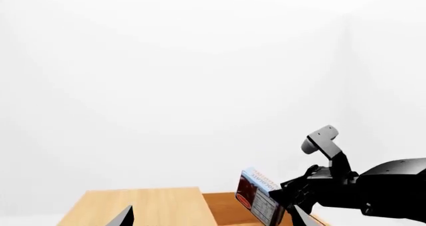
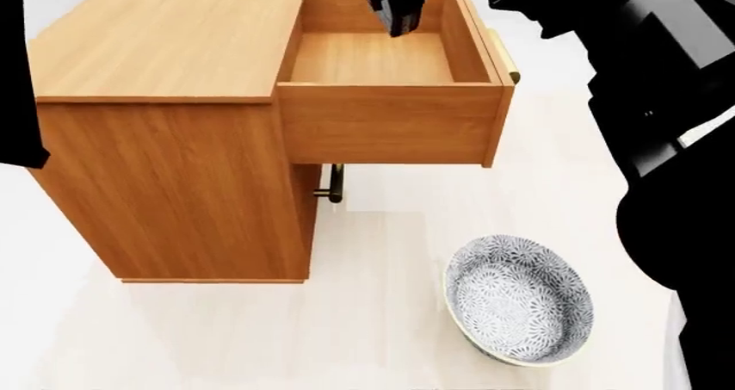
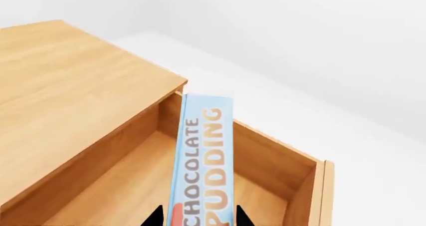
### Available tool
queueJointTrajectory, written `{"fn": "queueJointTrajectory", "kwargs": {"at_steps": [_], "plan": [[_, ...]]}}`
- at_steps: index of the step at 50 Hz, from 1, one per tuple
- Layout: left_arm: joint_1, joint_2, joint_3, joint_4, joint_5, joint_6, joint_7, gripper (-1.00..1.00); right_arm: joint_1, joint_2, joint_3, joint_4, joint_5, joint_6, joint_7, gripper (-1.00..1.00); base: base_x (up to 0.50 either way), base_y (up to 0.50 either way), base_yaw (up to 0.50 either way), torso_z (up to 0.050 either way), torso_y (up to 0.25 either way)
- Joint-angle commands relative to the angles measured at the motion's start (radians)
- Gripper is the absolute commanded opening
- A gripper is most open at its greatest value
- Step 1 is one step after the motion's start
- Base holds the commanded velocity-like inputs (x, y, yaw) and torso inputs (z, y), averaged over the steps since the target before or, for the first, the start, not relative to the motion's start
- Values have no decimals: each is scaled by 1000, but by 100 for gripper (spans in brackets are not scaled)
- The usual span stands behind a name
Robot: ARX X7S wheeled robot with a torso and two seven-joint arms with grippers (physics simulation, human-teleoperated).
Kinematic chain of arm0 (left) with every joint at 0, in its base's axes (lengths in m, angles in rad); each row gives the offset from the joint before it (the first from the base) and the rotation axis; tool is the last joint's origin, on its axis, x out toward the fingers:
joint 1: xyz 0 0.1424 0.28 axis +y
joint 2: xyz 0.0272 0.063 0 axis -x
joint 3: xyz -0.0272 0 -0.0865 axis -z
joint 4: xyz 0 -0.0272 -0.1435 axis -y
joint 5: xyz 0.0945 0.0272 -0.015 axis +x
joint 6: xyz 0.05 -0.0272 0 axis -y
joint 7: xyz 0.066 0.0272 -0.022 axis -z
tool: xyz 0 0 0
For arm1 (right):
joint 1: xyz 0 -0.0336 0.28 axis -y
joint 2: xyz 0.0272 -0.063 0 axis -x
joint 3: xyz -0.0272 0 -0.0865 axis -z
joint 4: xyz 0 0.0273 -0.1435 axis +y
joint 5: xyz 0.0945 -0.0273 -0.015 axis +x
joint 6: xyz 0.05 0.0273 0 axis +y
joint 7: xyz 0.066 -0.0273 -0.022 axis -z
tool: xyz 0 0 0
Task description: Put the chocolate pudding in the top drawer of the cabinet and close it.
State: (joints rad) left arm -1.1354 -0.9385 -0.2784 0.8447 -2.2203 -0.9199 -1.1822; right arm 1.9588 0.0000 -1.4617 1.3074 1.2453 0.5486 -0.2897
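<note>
i'm holding the thin red-brown, blue-edged chocolate pudding carton (image 3: 203, 161) clamped in my right gripper (image 3: 198, 217), hanging over the pulled-out light wooden top drawer (image 2: 391, 119). at nine o'clock of it is lying the boxy wooden cabinet's (image 2: 161, 46) flat top. my left gripper (image 1: 206, 221) i cannot tell.

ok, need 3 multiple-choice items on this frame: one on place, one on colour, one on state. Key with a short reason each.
1. Where is the chocolate pudding?
A. in the bowl
B. held above the open top drawer
C. lying on the cabinet top

2. What colour is the carton's lettered edge?
A. light blue
B. green
C. black

3. What state is the top drawer in?
A. shut
B. pulled out and empty
C. pulled out with a carton lying inside

Key:
1 B: the right pincer holds it over the drawer; the bowl sits empty on the tabletop.
2 A: the right wrist view shows a light blue edge.
3 B: the head view shows a bare drawer floor beside the cabinet.
</note>
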Motion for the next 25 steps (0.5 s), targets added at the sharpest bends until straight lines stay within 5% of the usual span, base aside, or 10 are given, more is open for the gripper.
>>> {"fn": "queueJointTrajectory", "kwargs": {"at_steps": [1,25], "plan": [[-17,-15,3,0,-7,7,1,100,9,0,18,-5,-24,4,0,-100,0,0,0,0,-107],[-46,-22,29,-5,5,18,0,100,13,0,5,-19,-61,42,-34,-100,0,0,0,0,-107]]}}
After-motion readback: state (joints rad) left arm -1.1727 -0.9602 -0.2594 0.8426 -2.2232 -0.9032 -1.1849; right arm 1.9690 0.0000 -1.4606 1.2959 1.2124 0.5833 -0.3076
